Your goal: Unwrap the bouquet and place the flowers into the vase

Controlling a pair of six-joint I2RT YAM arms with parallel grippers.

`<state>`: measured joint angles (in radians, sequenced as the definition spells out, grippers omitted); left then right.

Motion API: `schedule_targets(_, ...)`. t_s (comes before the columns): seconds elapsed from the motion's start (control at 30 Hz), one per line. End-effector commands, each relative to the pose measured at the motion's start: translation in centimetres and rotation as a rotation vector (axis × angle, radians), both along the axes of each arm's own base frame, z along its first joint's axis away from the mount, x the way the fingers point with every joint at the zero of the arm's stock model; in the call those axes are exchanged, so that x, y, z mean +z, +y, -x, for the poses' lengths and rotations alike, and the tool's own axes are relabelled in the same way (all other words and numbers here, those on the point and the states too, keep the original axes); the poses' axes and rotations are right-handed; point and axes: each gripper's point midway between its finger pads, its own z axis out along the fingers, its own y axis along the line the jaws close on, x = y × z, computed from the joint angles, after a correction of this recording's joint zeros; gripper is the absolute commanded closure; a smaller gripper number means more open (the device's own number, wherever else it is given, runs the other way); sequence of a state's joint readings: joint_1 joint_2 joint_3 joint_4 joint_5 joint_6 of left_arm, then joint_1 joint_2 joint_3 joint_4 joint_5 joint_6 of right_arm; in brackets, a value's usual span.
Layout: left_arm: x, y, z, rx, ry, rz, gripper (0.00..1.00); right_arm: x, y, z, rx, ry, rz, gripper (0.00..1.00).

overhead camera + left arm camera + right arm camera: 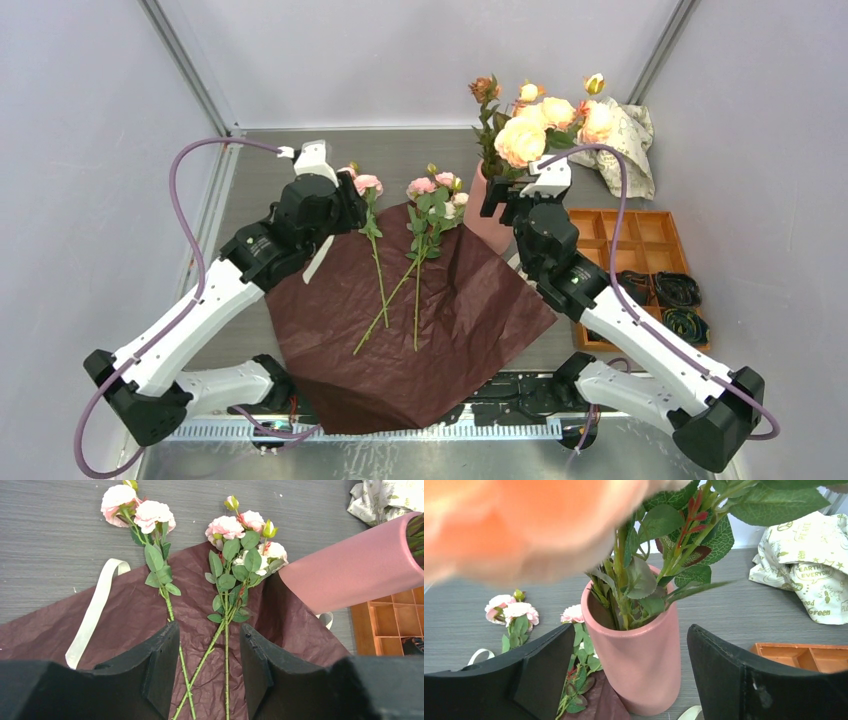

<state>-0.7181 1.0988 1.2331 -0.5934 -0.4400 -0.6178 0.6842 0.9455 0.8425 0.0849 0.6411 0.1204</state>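
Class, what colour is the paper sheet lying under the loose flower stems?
The wrapping paper is a plain, crinkled dark maroon. It shows best in the top external view.

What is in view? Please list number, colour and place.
vase: one, pink, upright by wrap's right edge
peach flowers: several, peach, in vase
pink flowers: three stems, pink, lying on wrap
wrap: one, dark red, spread on table
ribbon: count unclear, cream, at wrap's left edge
crumpled paper: one, cream, far right
tray: one, orange, right side
cables: several, dark, in tray
left claw: one, black, open over pink flowers
right claw: one, black, open facing vase
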Motion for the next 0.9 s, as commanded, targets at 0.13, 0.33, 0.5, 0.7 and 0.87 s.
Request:
schedule_targets(0.13,-0.1,-1.8,-1.6,-0.001,0.014,0.027,0.51,3.5,-1.4,2.4,0.004,-0.033,-0.118,0.01)
schedule_targets(0.33,-2.8,-2.7,-3.2,0.003,0.152,-0.017,0.49,4.3,-3.1,4.8,0.008,-0.040,-0.170,0.00)
schedule_targets(0.5,-6.9,-1.7,-5.7,0.037,0.350,0.067,0.49,5.1,-3.8,7.0,0.052,-0.043,-0.242,0.00)
schedule_targets(0.7,-11.2,-0.3,-9.3,0.099,0.543,0.098,0.53,4.8,-4.0,9.7,0.133,-0.008,-0.342,0.01)
schedule_targets(0.87,-13.9,0.3,-12.8,0.155,0.640,0.072,0.55,4.1,-4.3,11.3,0.164,0.021,-0.383,0.01)
